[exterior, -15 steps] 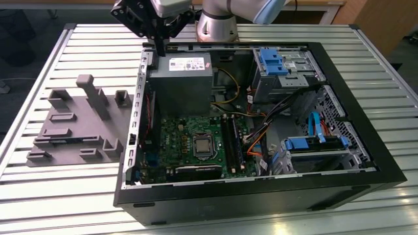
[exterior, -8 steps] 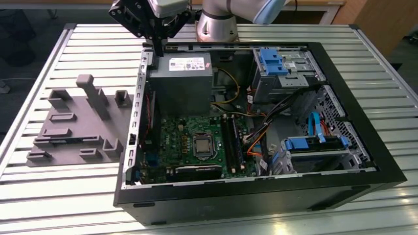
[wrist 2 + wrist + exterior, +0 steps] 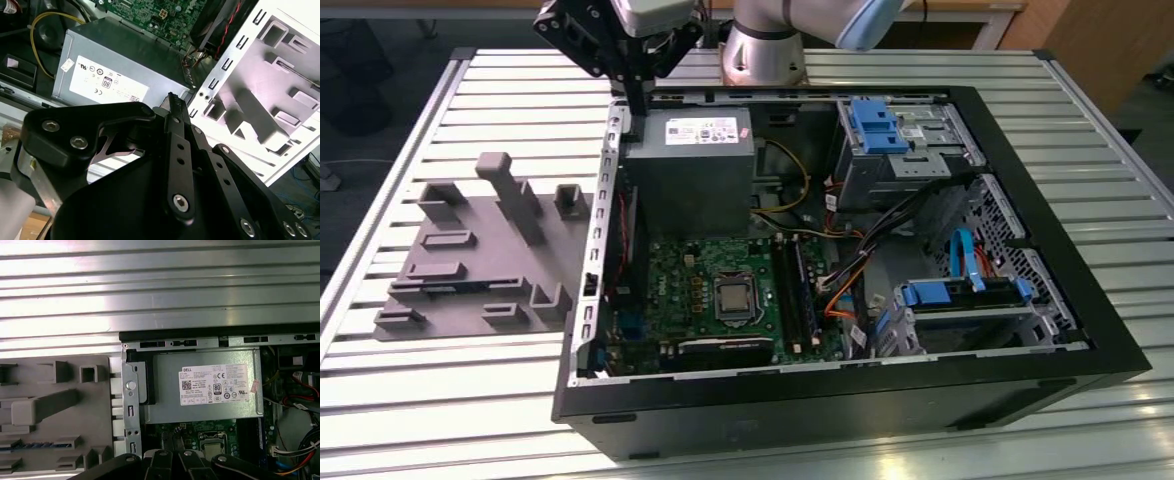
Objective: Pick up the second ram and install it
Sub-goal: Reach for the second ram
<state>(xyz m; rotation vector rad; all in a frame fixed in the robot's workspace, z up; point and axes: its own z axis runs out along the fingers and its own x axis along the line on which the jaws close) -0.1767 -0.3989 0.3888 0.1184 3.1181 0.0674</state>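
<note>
**Fig. Approach to the second stick.** The gripper [image 3: 636, 120] hung over the back corner of the open computer case [image 3: 854, 405], just beside the power supply [image 3: 687, 165]. In the second wrist view you saw its fingers [image 3: 172, 100] pressed together with nothing between them.

The second ram [image 3: 30, 445] stood on edge in a pocket of the grey fixture tray [image 3: 494, 260]. The tray lay on the slatted table [image 3: 454, 400] beside the case, on the exterior view's left and well apart from the gripper. In the first wrist view its blue upper edge, with dark chips, showed above the pocket.

**Handling (judged).** You were likely dealing with a light, stiff, thin board.
- It would not sag, but its chips and contact edge looked easy to damage.
- The smooth flat faces could slip under a weak pinch.
- The best hold seemed to be across the thickness at the exposed upper edge, near mid-length so the stick would not swing.

**Containers.**
- The tray carried the stick in one pocket. What its other pockets held you could not tell.
- The case held the power supply, the motherboard [image 3: 720, 290], the long black slot rails [image 3: 787, 290], drive cages with blue clips [image 3: 874, 125], and loose cables [image 3: 847, 280].
- Whether a rail already carried a stick could not be made out.
</note>
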